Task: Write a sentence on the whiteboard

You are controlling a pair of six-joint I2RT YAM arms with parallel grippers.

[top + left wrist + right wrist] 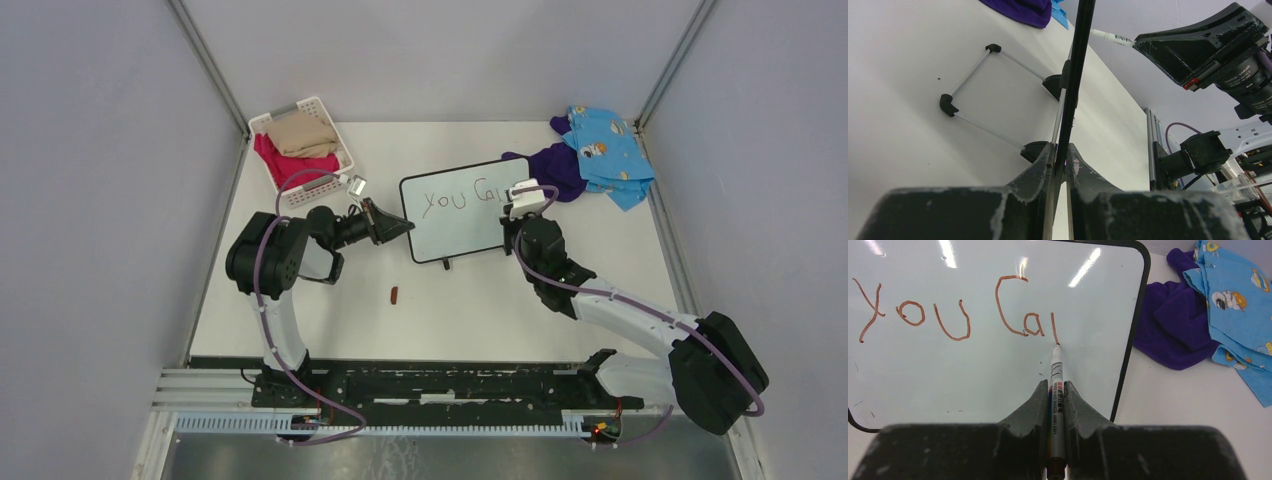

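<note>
The whiteboard (pixel 462 236) stands tilted at the table's middle, with its black frame edge (pixel 1077 70) running up the left wrist view. My left gripper (pixel 403 226) (pixel 1060 150) is shut on the board's left edge. The sentence (pixel 948 315) reads "You Ca" in brownish strokes, followed by one upright stroke. My right gripper (pixel 519 208) (pixel 1056 386) is shut on a white marker (pixel 1056 372). The marker's tip touches the board at the foot of that last stroke.
A white basket (pixel 318 190) of folded clothes sits at the back left. Purple cloth (pixel 555 165) and blue printed cloth (pixel 605 150) lie at the back right, close to the board's right edge. A small brown cap (pixel 394 294) lies in front of the board.
</note>
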